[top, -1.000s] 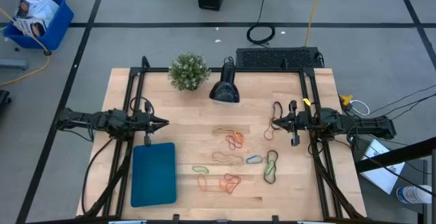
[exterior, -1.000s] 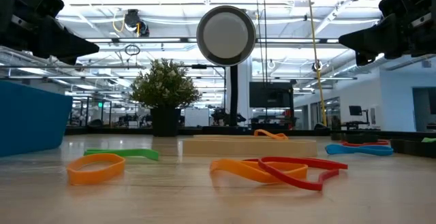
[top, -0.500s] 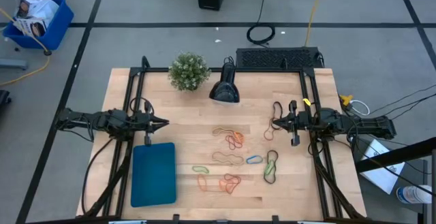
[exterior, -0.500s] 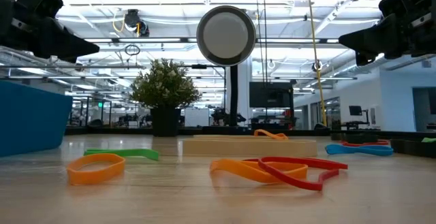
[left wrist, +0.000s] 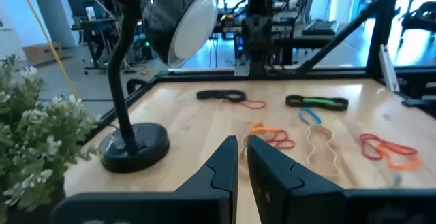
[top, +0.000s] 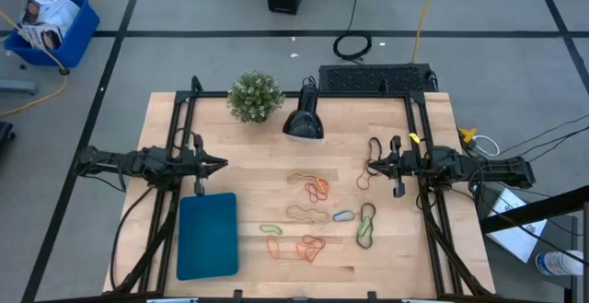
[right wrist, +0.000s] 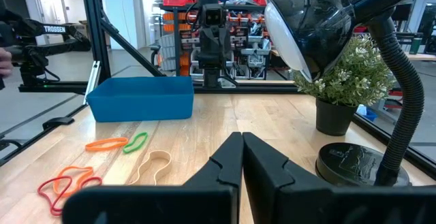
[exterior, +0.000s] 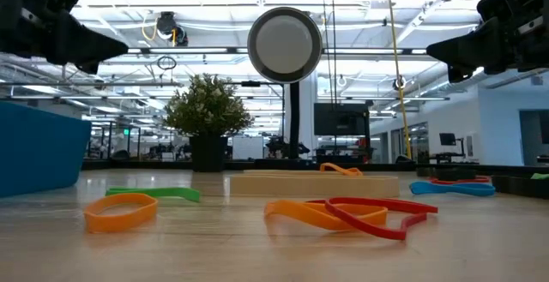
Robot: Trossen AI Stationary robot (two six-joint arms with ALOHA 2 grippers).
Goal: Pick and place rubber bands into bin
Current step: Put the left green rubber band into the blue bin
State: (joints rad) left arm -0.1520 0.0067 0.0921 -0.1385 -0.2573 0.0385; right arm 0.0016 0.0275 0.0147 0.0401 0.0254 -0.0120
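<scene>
**Both claws parked and empty, bands all on the wood**

Left gripper (top: 219, 165) hangs above the table near its left edge, just beyond the far end of the bin (top: 207, 236), and its fingers (left wrist: 225, 166) show only a narrow slit between them with nothing in it. I read that as a resting pose, not a grip. Right gripper (top: 371, 166) mirrors it on the opposite side, jaws pressed together and empty, pointing inward across the table.

I see the rubber bands (top: 313, 216) scattered loose on the bare wood between the two arms, with a dark one lying just below the right gripper; none has reached the bin, so I judge the task not yet begun. From the right wrist camera the orange and green loops (right wrist: 116, 143) lie flat, near the bin's wall.

I think the bin sits on the left so either arm can drop into it without crossing the other. A desk lamp (top: 302, 122) and a potted plant (top: 255, 96) stand at the far edge, clear of the working area, which keeps my reach paths open. Both claws face the centre, ready for whichever band I choose first; they need to open before descending
</scene>
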